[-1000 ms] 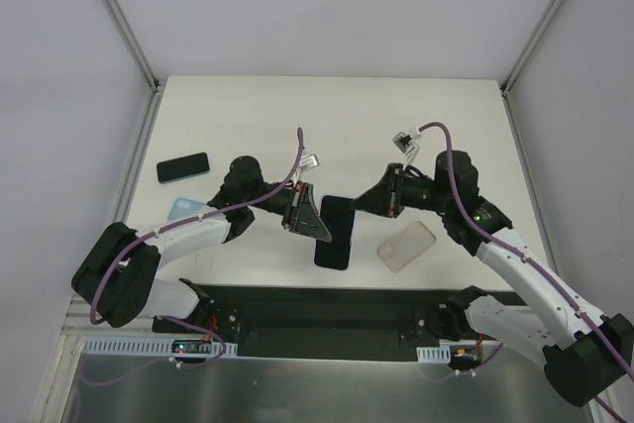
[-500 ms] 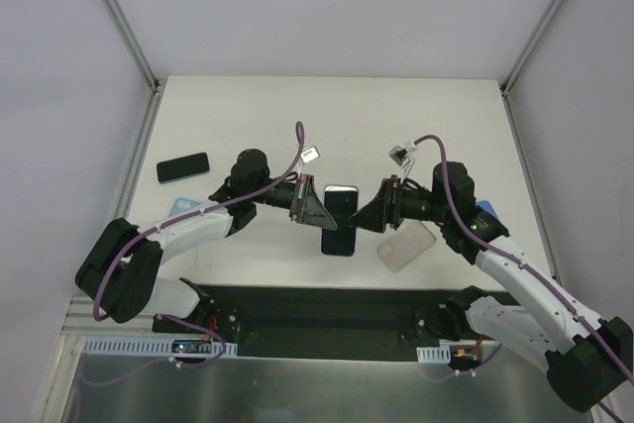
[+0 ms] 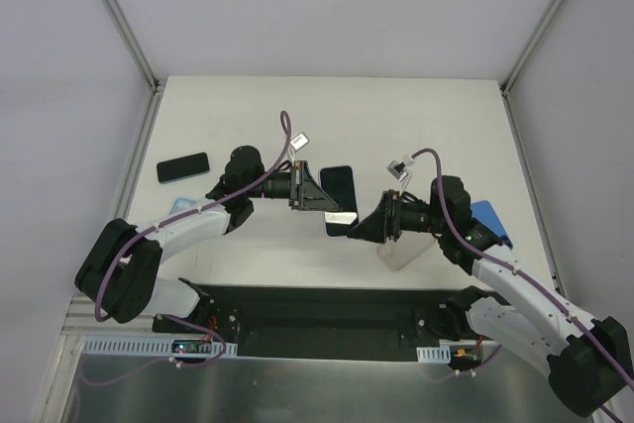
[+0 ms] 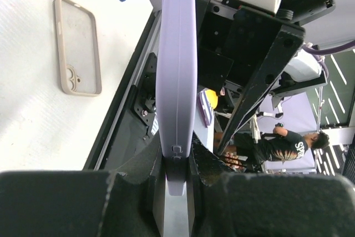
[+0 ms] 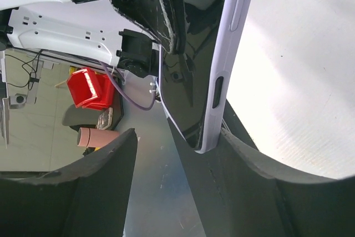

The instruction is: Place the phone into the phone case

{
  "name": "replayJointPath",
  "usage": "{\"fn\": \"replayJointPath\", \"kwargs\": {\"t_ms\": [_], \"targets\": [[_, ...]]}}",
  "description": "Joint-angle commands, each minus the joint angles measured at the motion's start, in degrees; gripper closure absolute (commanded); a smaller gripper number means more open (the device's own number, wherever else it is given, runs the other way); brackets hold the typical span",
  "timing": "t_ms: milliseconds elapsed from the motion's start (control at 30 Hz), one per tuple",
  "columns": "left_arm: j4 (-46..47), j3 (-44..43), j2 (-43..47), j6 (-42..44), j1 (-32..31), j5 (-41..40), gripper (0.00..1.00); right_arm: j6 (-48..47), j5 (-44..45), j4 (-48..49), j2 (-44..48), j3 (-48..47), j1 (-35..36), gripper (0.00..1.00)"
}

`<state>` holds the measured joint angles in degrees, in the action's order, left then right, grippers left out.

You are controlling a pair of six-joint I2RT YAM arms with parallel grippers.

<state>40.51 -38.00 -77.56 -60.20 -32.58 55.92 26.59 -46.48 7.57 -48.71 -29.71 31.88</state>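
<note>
Seen from above, two robot arms meet over the middle of a white table [image 3: 248,116]. The left gripper [image 3: 319,197] reaches in from the left and is clamped on the phone [image 3: 337,190], holding it raised off the table. The phone's dark screen faces roughly upward. Its long axis runs from the far side of the table toward the near edge, about square to the left gripper's reach.

In the left wrist view the phone is edge-on, a thin lavender band rising straight out from between the pinching fingers [image 4: 138,192].

The right gripper [image 3: 362,228] comes in from the right at the phone's near end. In its wrist view the fingers [image 5: 94,192] are spread wide. The phone's lavender edge and one corner sit between them, close to one finger, though I cannot tell whether they touch.

The clear phone case [image 3: 404,253] lies flat on the table just beside the right gripper, partly under that arm, apart from the phone.

A blue object [image 3: 490,223] lies further right. A black phone [image 3: 183,166] and a pale blue case [image 3: 178,208] lie well to the left.
</note>
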Motion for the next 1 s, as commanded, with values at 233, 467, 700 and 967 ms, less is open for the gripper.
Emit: {"fn": "replayJointPath", "kwargs": {"t_ms": [233, 467, 700, 967], "targets": [[2.49, -1.28, 0.57, 2.78, -0.12, -2.39, 1.0, 3.03, -2.48, 5.96, -2.88, -1.57, 0.11, 0.67], [-10.97, -2.17, 0.13, 12.65, -0.12, -5.73, 1.0, 5.49, -0.9, 5.96, -4.73, -2.89, 0.03, 0.99], [-6.6, -1.29, 0.04, 7.59, -0.12, -3.46, 1.0, 5.41, 0.07, 6.49, -4.2, -3.07, 0.11, 0.74], [7.56, -0.24, -1.37, -2.46, -0.29, 4.63, 1.0, 4.61, 2.53, 7.63, -4.02, -2.8, 0.03, 0.59]]}}
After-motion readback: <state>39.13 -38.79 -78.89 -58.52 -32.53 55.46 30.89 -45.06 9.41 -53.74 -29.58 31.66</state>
